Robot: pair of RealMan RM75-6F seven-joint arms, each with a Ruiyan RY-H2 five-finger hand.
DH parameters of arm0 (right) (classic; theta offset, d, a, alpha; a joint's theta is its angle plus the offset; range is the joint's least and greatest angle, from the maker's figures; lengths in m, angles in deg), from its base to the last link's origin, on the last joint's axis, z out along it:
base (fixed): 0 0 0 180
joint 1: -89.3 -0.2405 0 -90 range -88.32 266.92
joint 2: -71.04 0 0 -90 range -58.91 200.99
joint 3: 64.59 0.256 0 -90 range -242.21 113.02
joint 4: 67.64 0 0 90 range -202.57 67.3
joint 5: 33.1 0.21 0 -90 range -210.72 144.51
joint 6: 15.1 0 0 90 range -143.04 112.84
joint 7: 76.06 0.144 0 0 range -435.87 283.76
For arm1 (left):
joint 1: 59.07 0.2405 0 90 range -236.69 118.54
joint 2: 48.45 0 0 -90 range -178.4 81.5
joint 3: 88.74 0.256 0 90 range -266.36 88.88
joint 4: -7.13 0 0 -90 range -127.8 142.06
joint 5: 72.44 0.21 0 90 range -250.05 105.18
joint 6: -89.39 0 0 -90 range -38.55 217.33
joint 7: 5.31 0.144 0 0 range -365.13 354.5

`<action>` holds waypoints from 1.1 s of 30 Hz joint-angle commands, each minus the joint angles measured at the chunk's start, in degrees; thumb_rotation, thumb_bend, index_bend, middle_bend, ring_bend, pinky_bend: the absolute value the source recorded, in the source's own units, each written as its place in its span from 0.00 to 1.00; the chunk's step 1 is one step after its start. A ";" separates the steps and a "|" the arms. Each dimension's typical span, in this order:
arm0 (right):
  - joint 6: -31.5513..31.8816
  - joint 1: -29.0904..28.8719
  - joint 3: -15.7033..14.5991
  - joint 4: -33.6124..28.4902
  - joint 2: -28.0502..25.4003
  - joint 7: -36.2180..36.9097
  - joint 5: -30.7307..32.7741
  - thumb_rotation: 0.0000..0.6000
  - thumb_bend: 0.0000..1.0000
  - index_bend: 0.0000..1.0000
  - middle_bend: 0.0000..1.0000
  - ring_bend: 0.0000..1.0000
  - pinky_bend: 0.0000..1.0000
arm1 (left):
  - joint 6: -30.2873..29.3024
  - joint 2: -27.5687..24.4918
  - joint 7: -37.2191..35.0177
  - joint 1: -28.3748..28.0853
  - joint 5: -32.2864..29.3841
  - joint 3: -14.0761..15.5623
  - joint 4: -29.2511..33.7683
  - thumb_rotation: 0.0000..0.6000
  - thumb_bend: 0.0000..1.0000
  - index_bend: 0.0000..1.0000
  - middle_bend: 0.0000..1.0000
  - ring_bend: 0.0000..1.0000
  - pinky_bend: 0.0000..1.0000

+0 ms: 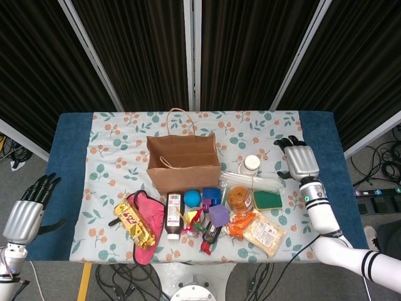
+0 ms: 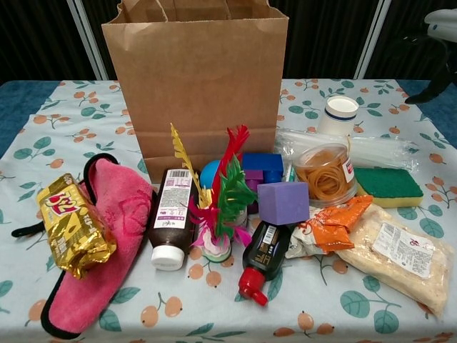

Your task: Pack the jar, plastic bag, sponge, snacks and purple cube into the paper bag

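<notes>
The brown paper bag (image 1: 183, 162) (image 2: 196, 78) stands upright and open mid-table. In front of it lie the purple cube (image 1: 218, 214) (image 2: 283, 203), a clear jar of rubber bands (image 1: 239, 198) (image 2: 325, 174), the rolled clear plastic bag (image 1: 258, 182) (image 2: 371, 151), the green-and-yellow sponge (image 1: 267, 200) (image 2: 388, 186) and the snack packs (image 1: 263, 231) (image 2: 396, 259). My right hand (image 1: 299, 159) (image 2: 441, 25) hovers empty, fingers spread, above the table to the right of the white cup (image 1: 251, 164). My left hand (image 1: 26, 211) hangs open off the table's left edge.
A gold wafer pack (image 1: 134, 224) lies on a pink cloth (image 1: 150, 219) at the left. A brown bottle (image 1: 173, 216), blue ball (image 1: 192, 198), blue block (image 1: 211, 195), feather shuttlecock (image 2: 221, 207) and a small red-capped bottle (image 2: 258, 261) crowd the front.
</notes>
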 commanded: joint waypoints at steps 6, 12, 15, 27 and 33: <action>-3.14 -3.93 -2.63 1.73 1.02 -2.46 -0.14 1.00 0.06 0.23 0.19 0.11 0.25 | -0.35 0.19 -0.45 0.31 -0.29 -0.19 -0.53 1.00 0.10 0.10 0.16 0.06 0.20; -5.24 -6.37 -4.35 4.88 3.45 -2.72 -1.04 1.00 0.06 0.23 0.19 0.09 0.25 | -0.67 0.57 -0.57 0.43 -0.49 -0.46 -1.13 1.00 0.10 0.10 0.16 0.06 0.20; -5.98 -7.31 -4.76 6.66 4.84 -2.10 -1.27 1.00 0.06 0.23 0.19 0.09 0.25 | -0.57 0.47 -0.75 0.37 -0.56 -0.55 -1.31 1.00 0.10 0.10 0.16 0.06 0.20; -7.66 -10.42 -5.12 11.79 8.48 0.42 -2.72 1.00 0.06 0.23 0.20 0.09 0.25 | -0.32 0.06 -1.07 0.36 -0.87 -0.70 -1.39 1.00 0.10 0.10 0.16 0.06 0.20; -8.39 -11.18 -6.35 13.98 9.99 -0.31 -1.33 1.00 0.07 0.22 0.23 0.11 0.27 | -0.23 0.01 -1.41 0.52 -1.01 -0.62 -1.60 1.00 0.10 0.10 0.16 0.06 0.20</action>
